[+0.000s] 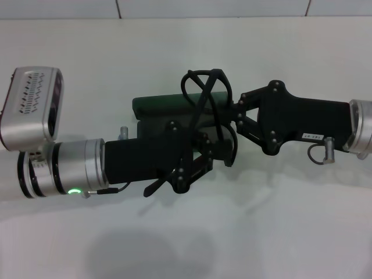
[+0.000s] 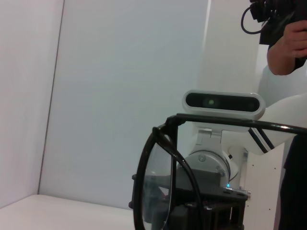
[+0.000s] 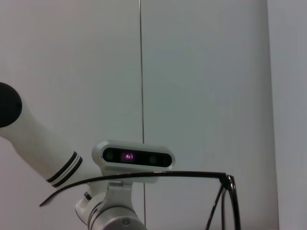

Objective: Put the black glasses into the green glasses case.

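Left gripper (image 1: 189, 168) reaching in over the middle of the white bench (image 1: 279, 232), jaws closed on the black glasses (image 1: 206, 102); green glasses case (image 1: 157, 107) lying underneath. Right gripper (image 1: 235, 119) pinching the frame's other side. Probably light, thin, fragile: better gripping the rim beside a hinge, never lenses or slim temples.

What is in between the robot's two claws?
The black glasses, held between the left gripper and right gripper, above the green glasses case. The head view shows it.

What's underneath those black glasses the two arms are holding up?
The green glasses case lies under the black glasses, between the left gripper and right gripper. Its inside is hidden by both.
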